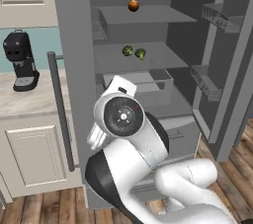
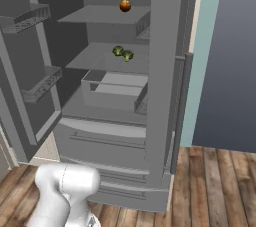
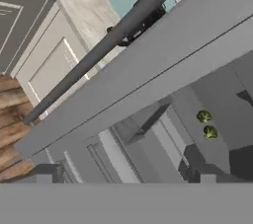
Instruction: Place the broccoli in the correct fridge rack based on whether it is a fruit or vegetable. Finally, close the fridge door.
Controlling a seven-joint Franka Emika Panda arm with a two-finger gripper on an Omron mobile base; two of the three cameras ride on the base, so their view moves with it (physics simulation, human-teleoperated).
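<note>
Dark green broccoli [image 1: 141, 54] resting on the middle fridge rack [image 1: 163, 60], just right of a second green floret [image 1: 127, 50], nearly touching. Higher up, on the top shelf [image 1: 163, 16], a small orange fruit [image 1: 133, 5]. Below the rack, a grey drawer [image 1: 148, 82]. Fridge doors open on both sides. Gripper [image 3: 123, 178] empty, its fingers spread wide, well apart from the broccoli. Far left on the counter [image 1: 29, 102], a black coffee machine [image 1: 21, 60].
</note>
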